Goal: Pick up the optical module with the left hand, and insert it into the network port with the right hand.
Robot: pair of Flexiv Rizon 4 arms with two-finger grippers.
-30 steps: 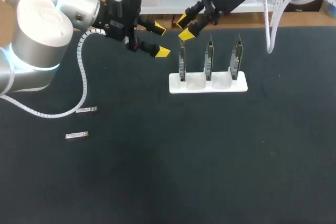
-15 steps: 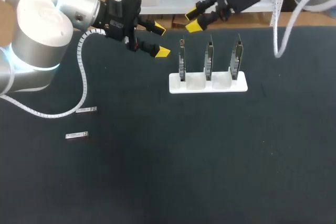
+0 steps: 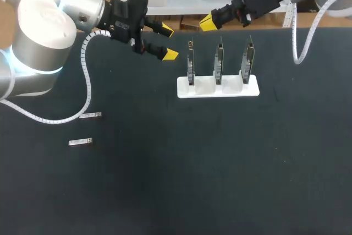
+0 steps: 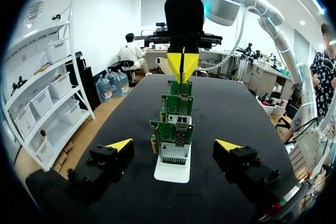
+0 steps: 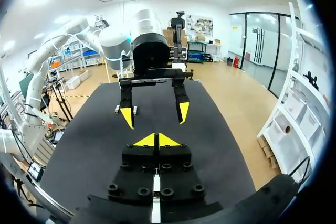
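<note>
One optical module [image 3: 91, 115] is already in the port of the leftmost card: two more are found lying at eight o'clock from the port rack [image 3: 218, 89]. At ten o'clock the left gripper [image 3: 169, 42] is held wide open, empty; at twelve the right gripper [image 3: 207, 23] is pinched closed, empty.

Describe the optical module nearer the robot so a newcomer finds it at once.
On the black table, look at the left side, beside the looping white cable. Two small silver bars lie there, apart from each other. The nearer module is the one closer to the robot and farther left than the other module.
</note>
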